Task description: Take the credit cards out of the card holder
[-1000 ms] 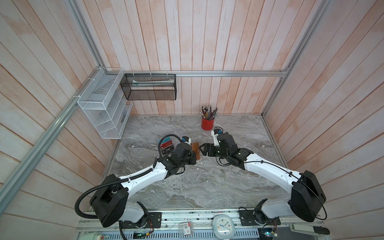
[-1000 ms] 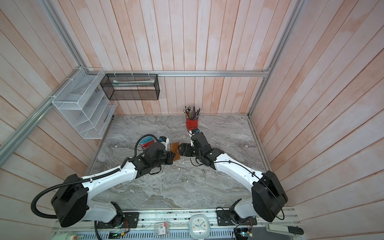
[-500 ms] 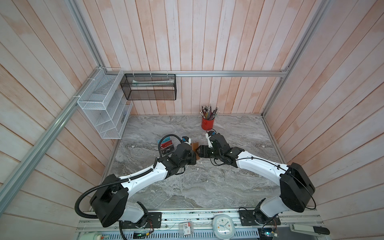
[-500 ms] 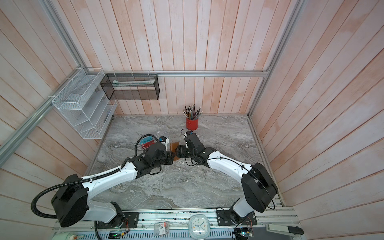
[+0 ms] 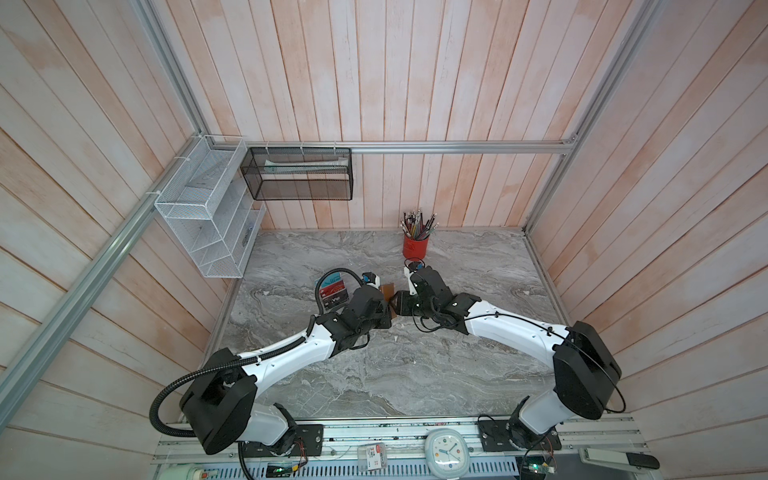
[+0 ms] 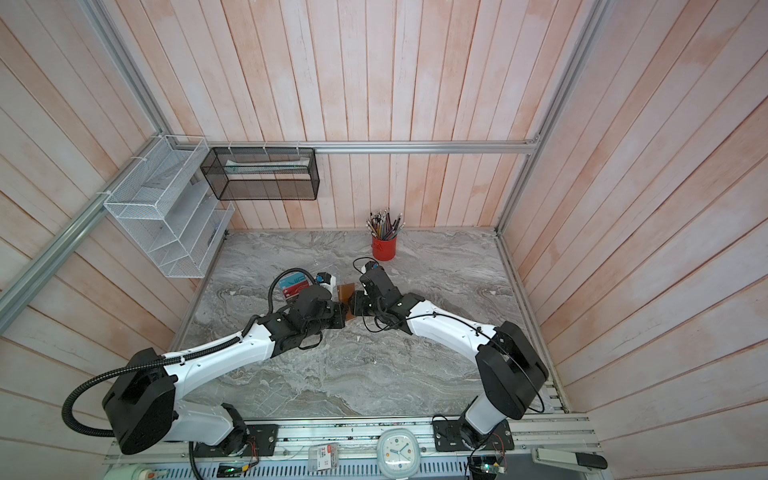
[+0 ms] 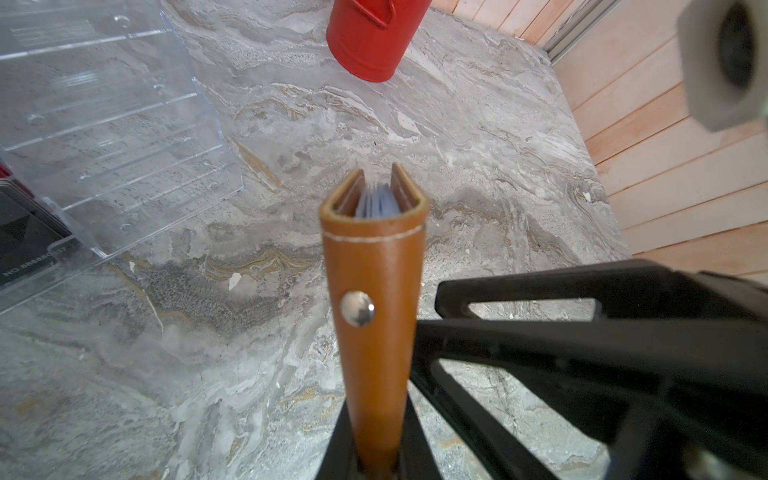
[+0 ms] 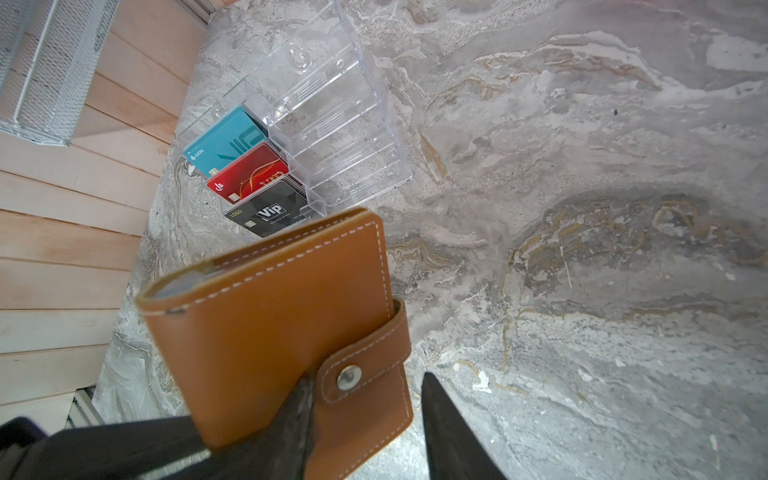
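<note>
the left jaws are closed on one end of the tan leather card holder [image 7: 374,291] and hold it upright over the worktop [image 7: 166,374], beside the clear acrylic rack [image 8: 340,124]. the right jaws stand partly open across the snapped strap [image 8: 365,357] and grip nothing. so the step in hand is the opening. i judge the next move must pinch the strap and pull the snap free. both wrist views show pale sleeves [image 7: 376,203] between the covers, with no credit cards visible. only the right wrist view shows the strap's face.

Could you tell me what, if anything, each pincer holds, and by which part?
The left pincer grips the tan leather card holder by one short end, near the spine. The right pincer, open at the strap, holds nothing.
</note>
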Action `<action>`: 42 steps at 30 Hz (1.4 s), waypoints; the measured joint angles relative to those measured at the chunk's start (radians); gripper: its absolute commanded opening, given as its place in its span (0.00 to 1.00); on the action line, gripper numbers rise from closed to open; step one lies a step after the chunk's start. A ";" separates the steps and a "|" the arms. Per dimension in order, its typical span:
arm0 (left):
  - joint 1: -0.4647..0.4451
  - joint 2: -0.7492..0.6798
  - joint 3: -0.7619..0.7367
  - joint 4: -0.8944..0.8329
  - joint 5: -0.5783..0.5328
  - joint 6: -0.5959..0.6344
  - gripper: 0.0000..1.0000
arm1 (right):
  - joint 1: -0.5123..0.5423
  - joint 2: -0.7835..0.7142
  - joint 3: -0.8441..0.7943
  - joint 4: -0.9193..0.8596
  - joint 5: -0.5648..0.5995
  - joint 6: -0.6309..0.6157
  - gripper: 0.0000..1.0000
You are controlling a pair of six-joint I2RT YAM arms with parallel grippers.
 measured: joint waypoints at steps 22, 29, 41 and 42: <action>0.001 0.000 0.000 -0.003 -0.009 -0.023 0.00 | 0.032 0.033 0.041 -0.018 0.061 0.014 0.00; 0.001 0.000 0.000 -0.003 -0.009 -0.023 0.00 | 0.033 0.033 0.041 -0.019 0.068 0.015 0.00; 0.000 -0.021 -0.016 0.023 0.004 -0.030 0.00 | 0.014 -0.004 0.021 -0.016 0.034 0.006 0.00; 0.000 -0.025 -0.016 0.026 0.007 -0.030 0.00 | 0.011 -0.011 0.017 -0.014 0.028 0.004 0.00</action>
